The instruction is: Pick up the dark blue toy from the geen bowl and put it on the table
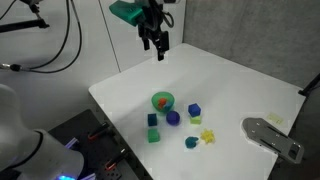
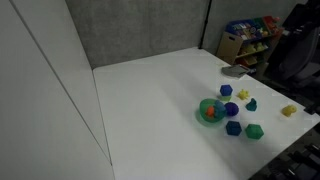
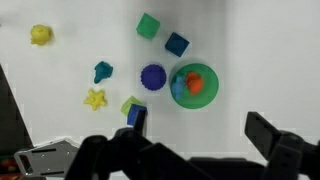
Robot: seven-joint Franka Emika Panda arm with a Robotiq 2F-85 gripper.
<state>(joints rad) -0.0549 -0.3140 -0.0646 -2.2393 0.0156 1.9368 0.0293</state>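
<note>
The green bowl (image 3: 205,98) holds an orange toy (image 3: 197,85) and a blue toy (image 3: 178,89). The bowl also shows in both exterior views (image 1: 162,101) (image 2: 210,113). A dark blue ball (image 3: 153,77) rests on the table against the bowl's rim, outside it. My gripper (image 3: 200,130) is open and empty, its two black fingers spread wide. It hangs high above the back of the white table (image 1: 230,80) in an exterior view (image 1: 160,48), well away from the bowl.
Loose toys lie around the bowl: a blue cube (image 3: 177,44), a green cube (image 3: 148,26), a teal piece (image 3: 103,72), a yellow star (image 3: 95,99), a yellow piece (image 3: 40,35) and a blue block on a lime-green block (image 3: 134,110). A grey tool (image 1: 272,136) lies near the table's edge.
</note>
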